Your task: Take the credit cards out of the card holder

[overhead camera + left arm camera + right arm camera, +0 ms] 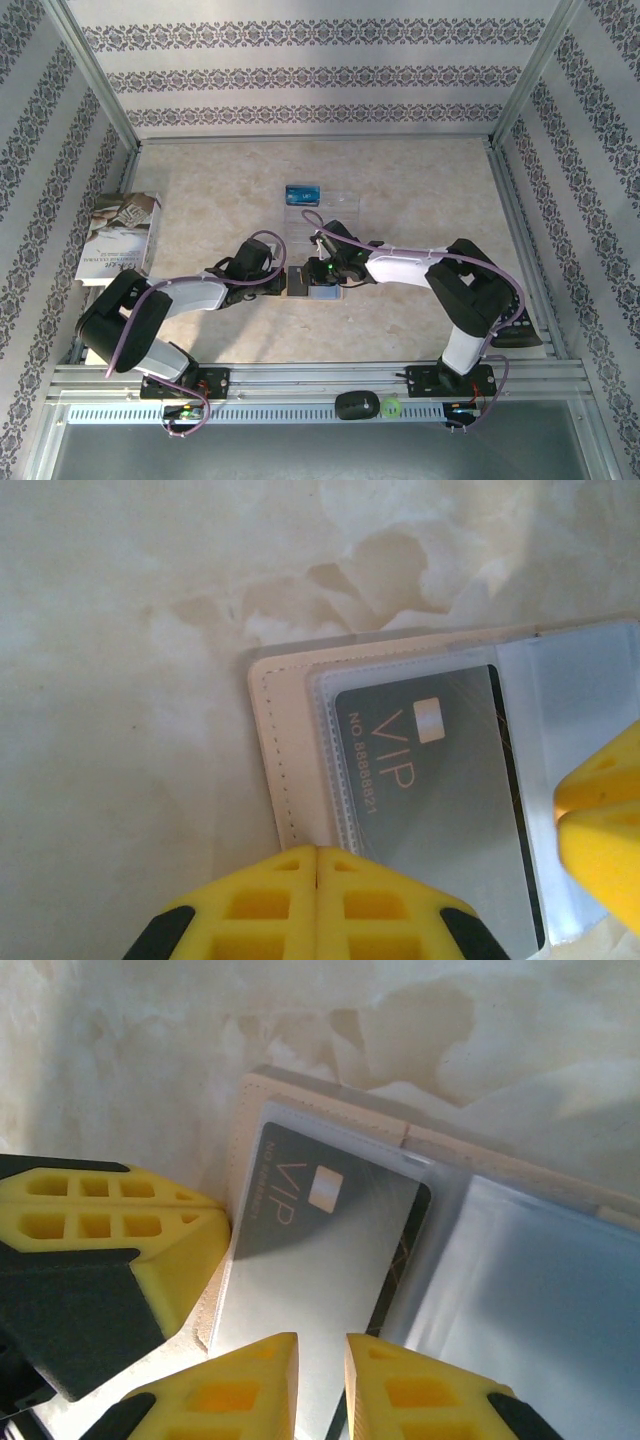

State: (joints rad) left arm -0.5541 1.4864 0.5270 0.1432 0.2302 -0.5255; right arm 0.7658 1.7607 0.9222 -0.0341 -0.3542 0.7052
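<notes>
The card holder [306,284] lies open and flat on the table between my two grippers, tan edge [285,750] outward and pale clear sleeves inside. A blackish credit card [440,810] marked VIP sits inside the left sleeve [320,1230]. My left gripper [316,852] is shut, its tips resting at the holder's tan edge. My right gripper [320,1345] hovers just over the blackish card with a narrow gap between its fingers and nothing in it. A bright blue credit card [302,194] lies farther back on the clear tray [340,205].
A book [120,238] lies at the left edge of the table. Metal frame posts and patterned walls enclose the table on three sides. A black object [358,405] and a green one [390,407] sit on the near rail between the arm bases.
</notes>
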